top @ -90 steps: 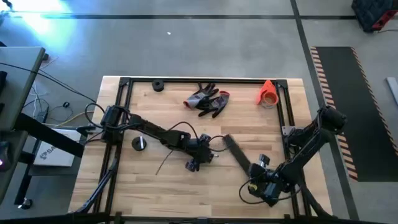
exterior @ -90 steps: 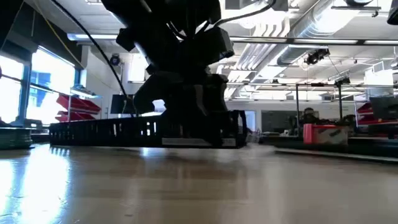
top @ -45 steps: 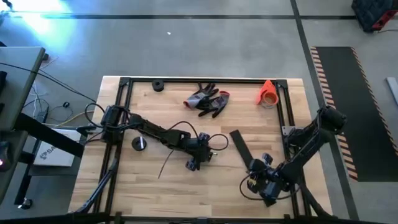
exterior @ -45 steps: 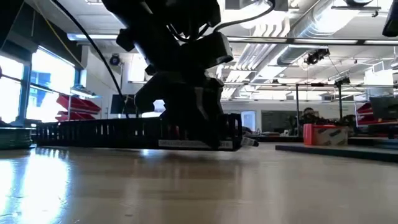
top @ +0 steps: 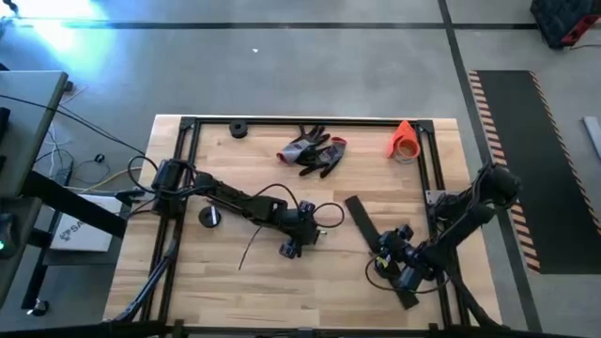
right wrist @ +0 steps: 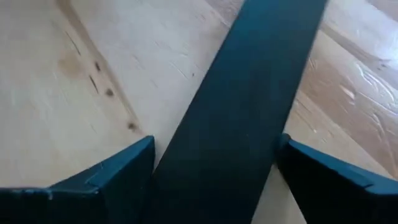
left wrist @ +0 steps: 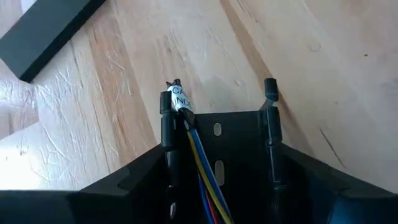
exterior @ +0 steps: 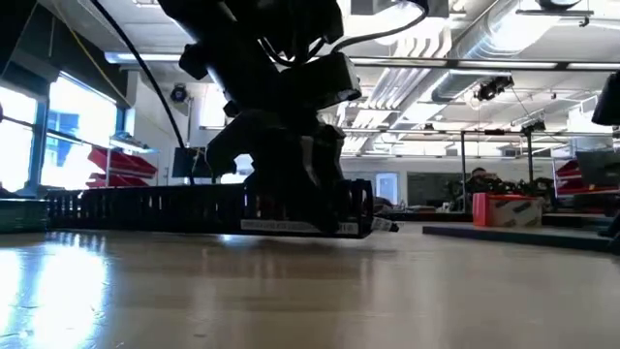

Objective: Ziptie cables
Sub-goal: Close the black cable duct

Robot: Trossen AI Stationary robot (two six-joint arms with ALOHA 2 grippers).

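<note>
Left arm extends from the table's left edge toward the centre; left gripper (top: 290, 248) sits low over the wood, its 2 fingers (left wrist: 270, 93) parted with coloured wires between them. Right arm folds back near the right edge; right gripper (top: 399, 268) points down, fingers spread apart.

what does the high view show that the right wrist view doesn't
Only the high view shows the whole table: the gloves, an orange cone, a thin wire near the left gripper, and both arms. Only the right wrist view shows, close up, the black strip running between the right gripper's fingers, which sit on either side of it, with the wood grain beneath. Both show that strip lying on the wooden table by the right gripper.
</note>
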